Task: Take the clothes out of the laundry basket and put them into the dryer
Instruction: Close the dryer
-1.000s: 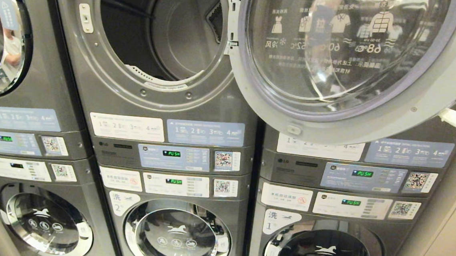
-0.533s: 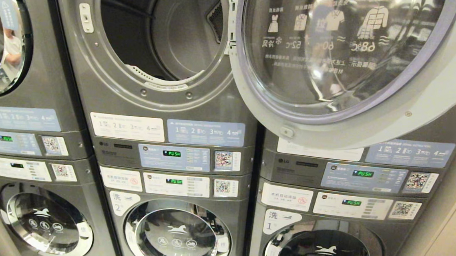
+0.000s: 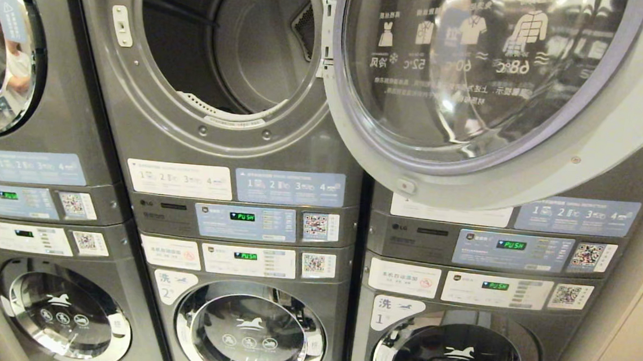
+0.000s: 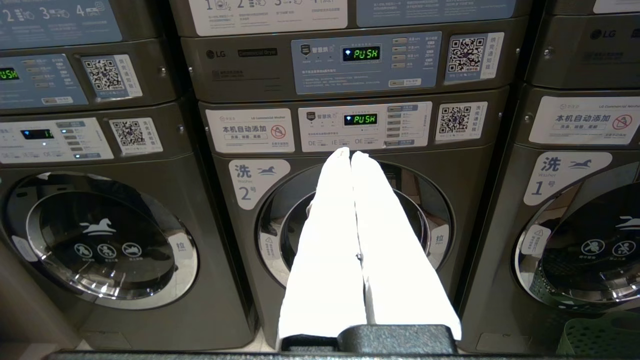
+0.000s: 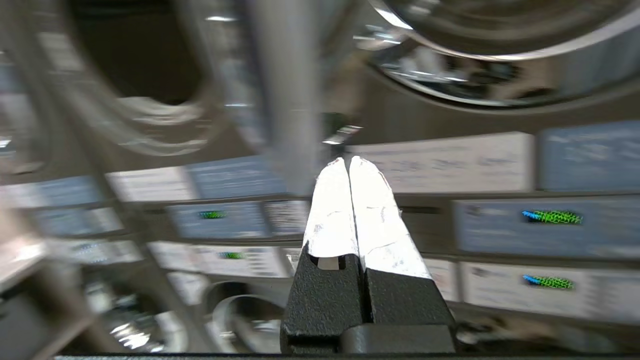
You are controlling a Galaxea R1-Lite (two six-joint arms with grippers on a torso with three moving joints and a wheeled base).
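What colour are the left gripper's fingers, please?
White fingers, on a black base; the left wrist view shows them best.

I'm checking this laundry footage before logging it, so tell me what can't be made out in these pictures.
- Laundry basket: the left wrist view shows only a green corner, cut by the frame edge; any clothes are unseen.
- Dryer drum: the head view's top edge crops it, so its upper part is hidden.
- Right wrist view: motion blur smears the panels behind the shut right claw; labels unreadable.
- Small print on the open dryer door: mirrored and too small.

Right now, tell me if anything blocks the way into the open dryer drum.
Nothing visible does. The door is swung aside to the right, and the drum mouth is open with nothing across it. No clothes are in view; the basket shows only at a corner.
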